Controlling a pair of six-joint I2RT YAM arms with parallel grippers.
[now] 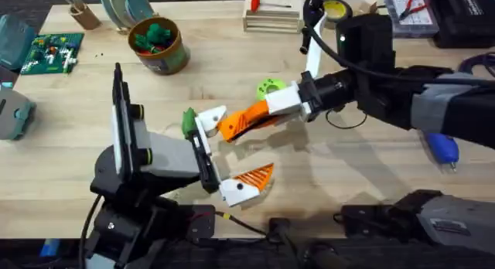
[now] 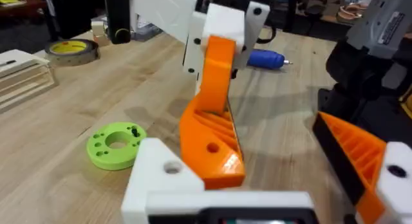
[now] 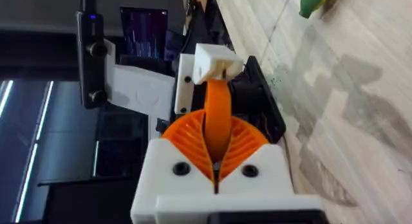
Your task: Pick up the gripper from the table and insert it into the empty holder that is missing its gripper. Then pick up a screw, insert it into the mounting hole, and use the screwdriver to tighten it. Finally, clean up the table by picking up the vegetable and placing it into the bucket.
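The small orange gripper [image 1: 241, 122] is pinched in my right gripper [image 1: 268, 110], which is shut on it. Its free end rests against the bare white holder [image 1: 209, 119], one finger of my left gripper [image 1: 229, 151]. That left gripper stands open, its other finger capped in orange. In the left wrist view the orange gripper [image 2: 215, 121] stands upright against the holder [image 2: 161, 176]. In the right wrist view the orange gripper [image 3: 217, 118] meets the holder [image 3: 215, 60]. The green vegetable [image 1: 188, 122] lies just left of the holder. The blue screwdriver [image 1: 442, 148] lies at the right. The bucket [image 1: 160, 46] stands at the back left.
A lime-green disc [image 1: 269, 88] lies just behind the right gripper. A wooden crate [image 1: 271, 15] with a red-handled tool and a tape roll [image 1: 336, 8] stand along the far edge. Green toys fill the bucket. A green toy-brick board [image 1: 51, 52] lies far left.
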